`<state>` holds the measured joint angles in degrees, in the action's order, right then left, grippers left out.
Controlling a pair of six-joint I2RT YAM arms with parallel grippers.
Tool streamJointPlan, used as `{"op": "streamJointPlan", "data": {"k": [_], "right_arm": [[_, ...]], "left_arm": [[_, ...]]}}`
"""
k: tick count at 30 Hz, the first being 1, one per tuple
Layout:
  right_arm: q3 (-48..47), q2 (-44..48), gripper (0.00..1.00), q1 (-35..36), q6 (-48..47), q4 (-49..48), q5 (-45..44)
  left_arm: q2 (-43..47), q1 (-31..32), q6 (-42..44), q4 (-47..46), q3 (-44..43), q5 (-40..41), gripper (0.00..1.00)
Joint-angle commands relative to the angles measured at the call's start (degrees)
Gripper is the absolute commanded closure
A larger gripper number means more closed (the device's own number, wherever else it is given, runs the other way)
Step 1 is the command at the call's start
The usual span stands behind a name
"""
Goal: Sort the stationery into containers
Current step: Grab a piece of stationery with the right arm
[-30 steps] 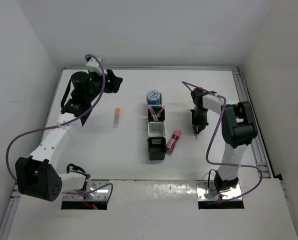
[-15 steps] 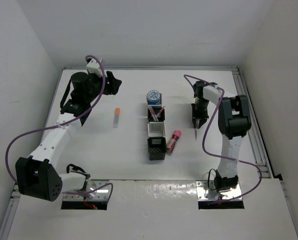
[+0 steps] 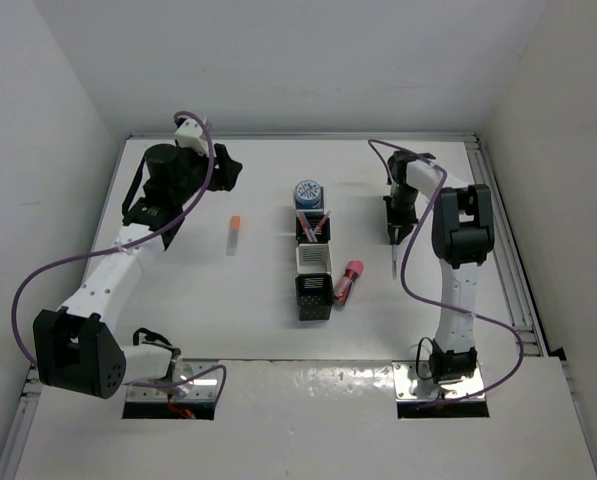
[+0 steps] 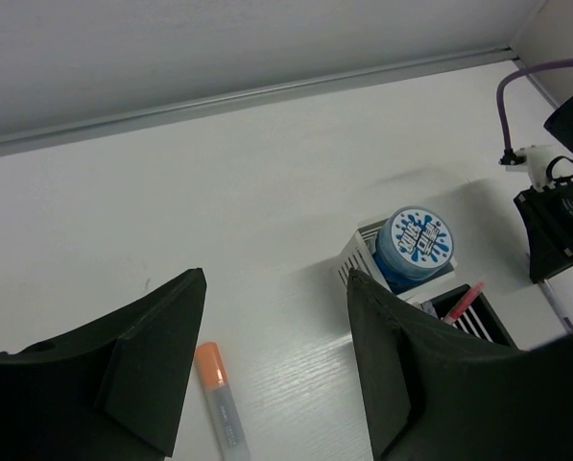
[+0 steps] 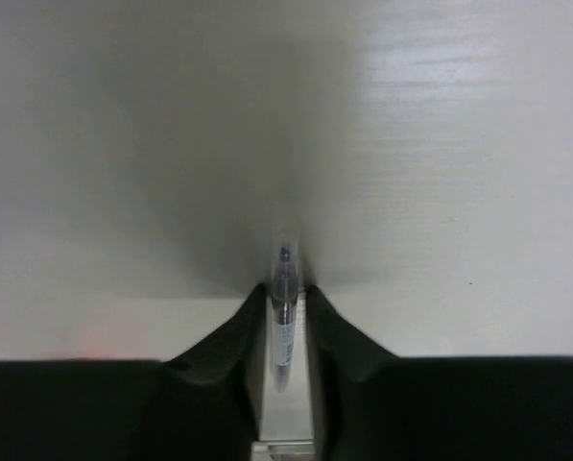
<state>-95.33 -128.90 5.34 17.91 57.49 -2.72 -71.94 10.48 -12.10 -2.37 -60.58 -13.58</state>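
Overhead view, sorting partly done. I see the row of containers (image 3: 314, 262) at the centre of the frame. A blue-and-white roll (image 3: 308, 193) sits on top of its uppermost cup, and it is the only roll I can find. The black mesh cup (image 3: 314, 230) just below it already holds thin sticks, one of them pinkish. The white cup (image 3: 314, 259) and the lowest black mesh cup (image 3: 314, 295) show nothing inside from this angle. Three items remain outside. The stubby pink-red marker (image 3: 349, 281) lies on the table (image 3: 248, 300) just right of the lower cups. The white stick with orange cap (image 3: 233, 235) lies left of the row, well apart from it. The thin grey pen (image 5: 284, 322) is pinched between the fingers of the right gripper (image 3: 392, 236), right of centre, its tip pointing down-frame towards the table. The right wrist view confirms the jaws are closed on the pen's barrel. I cannot tell whether the tip touches the surface. The left gripper (image 4: 274, 288) hangs in the upper left with its jaws spread wide and holding nothing, the orange-capped stick in view below it. By my estimate, the pen needs carrying to a cup, then the marker and the stick.
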Motion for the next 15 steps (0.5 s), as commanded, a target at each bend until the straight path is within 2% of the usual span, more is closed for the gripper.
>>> {"op": "streamJointPlan", "data": {"k": [1,4,8,11,15], "right_arm": [[-1.88,-2.67,0.82,-0.34,-1.12,-2.04,-1.50],[-1.26,-2.15,1.00,-0.42,-1.48,-1.69,-0.36],[-1.43,2.15,1.00,-0.16,-1.21,-2.47,2.45],[-5.30,7.69,1.00,0.02,-1.48,-5.19,5.35],[-7.59,19.35,1.00,1.16,0.10,-15.96,7.81]], "left_arm": [[0.22,-0.73,0.94,-0.97,-1.30,0.93,0.33],[0.31,-0.90,-0.03,-0.35,-1.47,1.72,0.33],[1.63,-2.22,-2.93,-0.97,-0.95,2.42,0.33],[3.21,-3.62,-4.51,-1.58,-0.86,2.60,0.34],[4.09,-6.43,-7.41,0.16,-2.26,0.06,0.35]]}}
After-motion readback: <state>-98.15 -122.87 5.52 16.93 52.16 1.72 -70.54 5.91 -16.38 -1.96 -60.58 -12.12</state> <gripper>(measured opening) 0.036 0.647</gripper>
